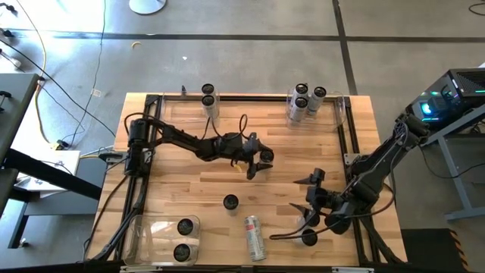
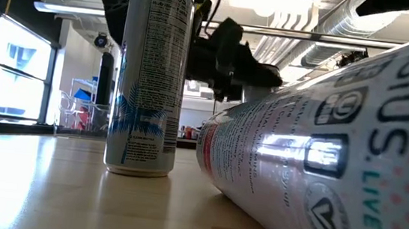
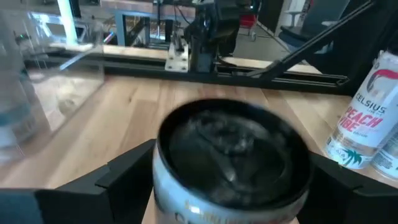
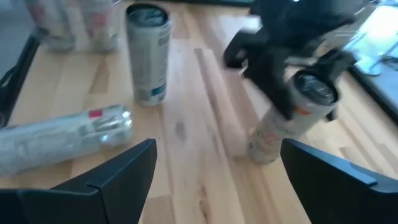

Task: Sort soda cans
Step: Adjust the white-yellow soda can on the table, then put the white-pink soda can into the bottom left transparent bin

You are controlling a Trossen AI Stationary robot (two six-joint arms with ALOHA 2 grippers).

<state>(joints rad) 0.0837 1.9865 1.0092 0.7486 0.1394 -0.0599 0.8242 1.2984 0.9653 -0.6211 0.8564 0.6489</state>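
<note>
Far left on the counter (image 1: 189,189), near the front edge, a clear bin (image 1: 144,235) holds two cans (image 1: 183,227) standing upright, so that pile looks banked. At the back edge, left of centre, two more cans (image 1: 208,97) stand as a pair. Just in front of them the left tool (image 1: 254,163) is over the middle of the counter with a tilted can (image 4: 292,118) between its fingers (image 3: 124,177). The fingers flank that can on both sides, but whether they are pinching it or letting go I cannot tell.

Centre front, one lone can (image 1: 230,202) stands upright and unsorted, and just right of it another can (image 1: 255,236) lies on its side near the front edge.

At the back right, a cluster of cans (image 1: 305,101) stands in a second clear bin (image 1: 342,114), another pile that seems finished.

Far right front, the right tool (image 1: 313,201) hangs spread wide and empty, with a can (image 1: 309,237) standing close by it.

My read: roughly two thirds placed, with the held can, the lone upright, the fallen one and the one by the right tool left to go.
</note>
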